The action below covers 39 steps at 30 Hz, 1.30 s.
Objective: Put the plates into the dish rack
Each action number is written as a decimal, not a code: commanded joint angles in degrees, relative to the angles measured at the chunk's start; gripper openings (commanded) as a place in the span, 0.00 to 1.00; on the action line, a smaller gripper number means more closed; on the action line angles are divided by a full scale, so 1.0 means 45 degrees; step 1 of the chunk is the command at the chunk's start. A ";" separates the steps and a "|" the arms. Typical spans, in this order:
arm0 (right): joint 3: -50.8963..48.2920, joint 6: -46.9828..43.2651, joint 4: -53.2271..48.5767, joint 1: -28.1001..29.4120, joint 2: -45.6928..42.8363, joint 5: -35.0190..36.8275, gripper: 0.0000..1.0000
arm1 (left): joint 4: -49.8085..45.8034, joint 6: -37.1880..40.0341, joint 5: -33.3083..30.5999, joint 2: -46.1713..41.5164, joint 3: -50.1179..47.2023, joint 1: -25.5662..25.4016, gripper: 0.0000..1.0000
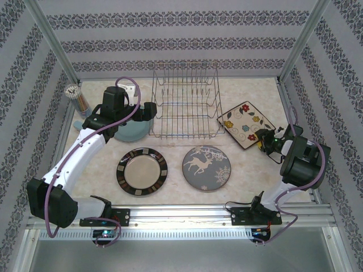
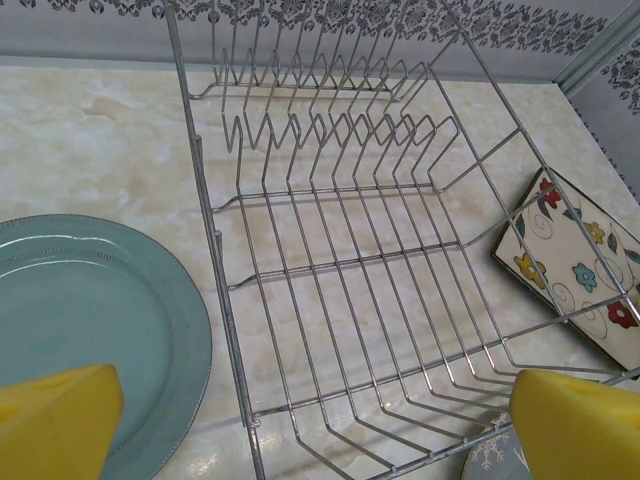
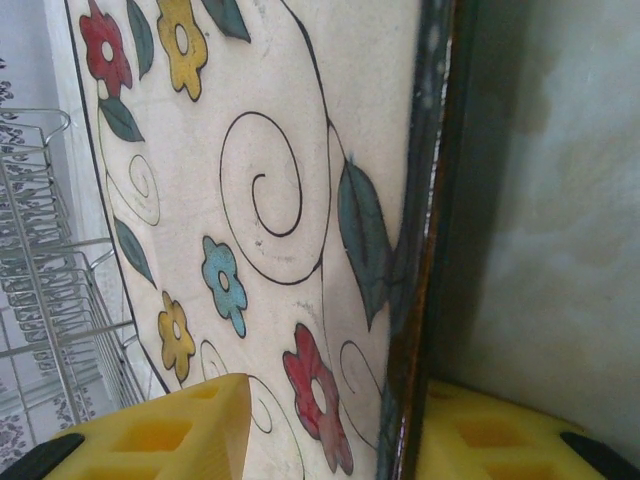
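The square floral plate (image 1: 247,124), just right of the dish rack (image 1: 186,102) on the desk (image 1: 173,143), has its near edge between the fingers of the right pincer (image 3: 335,435) — not yet clamped.

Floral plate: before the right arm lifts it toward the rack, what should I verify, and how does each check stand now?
1. Right gripper fingers either side of the floral plate rim: ok.
2. Grip firmly closed on that rim: not yet, still closing.
3. Dish rack slots free: ok.
4. Left gripper open, holding nothing: ok.
5. Left gripper away from the rack's left side: not ok, it hovers close by.
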 commanded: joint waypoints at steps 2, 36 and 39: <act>-0.0097 0.0098 0.1360 0.0059 0.0358 -0.0343 0.42 | 0.0397 0.0211 -0.0178 0.0072 -0.0109 -0.0022 1.00; -0.0177 -0.0146 0.1551 0.0317 0.0087 -0.0305 0.14 | 0.0417 0.0184 -0.0139 0.0109 -0.0114 -0.0021 1.00; -0.0177 -0.0154 0.1497 0.0327 0.0048 -0.0306 0.06 | 0.0429 0.0165 -0.0119 0.0121 -0.0104 -0.0013 1.00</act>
